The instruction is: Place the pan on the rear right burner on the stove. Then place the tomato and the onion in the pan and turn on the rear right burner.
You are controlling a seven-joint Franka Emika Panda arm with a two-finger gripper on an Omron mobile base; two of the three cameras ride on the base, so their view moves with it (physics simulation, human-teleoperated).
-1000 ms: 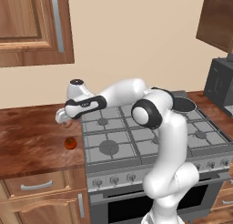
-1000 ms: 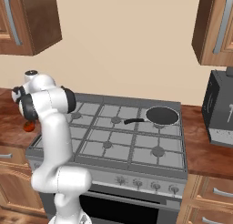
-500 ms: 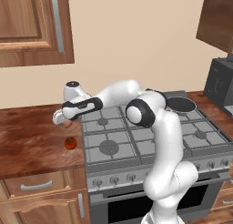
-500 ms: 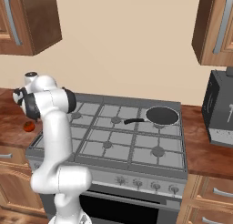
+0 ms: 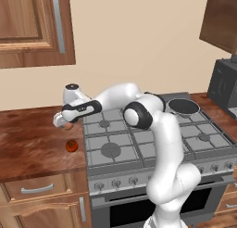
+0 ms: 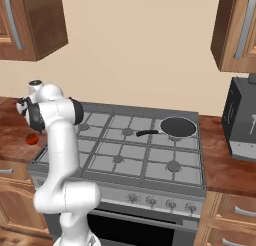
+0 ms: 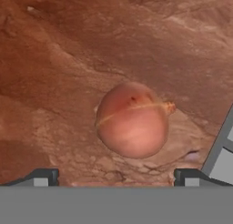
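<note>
above the counter (image 5: 32, 143), hand (image 7: 116, 176) spread wide over onion (image 7: 132, 119), no writing legible

arm (image 5: 162, 143): glossy white rounded shells, thick tube-like links
joints: white round caps ringed in black, set in the white shells, one large at the elbow, one at the shoulder in the right base view
wrist: black band with small pale markings, topped by a white knob with a dark cap
fingertips (image 7: 43, 176): small, dark, square-edged with lighter grey faces
</note>
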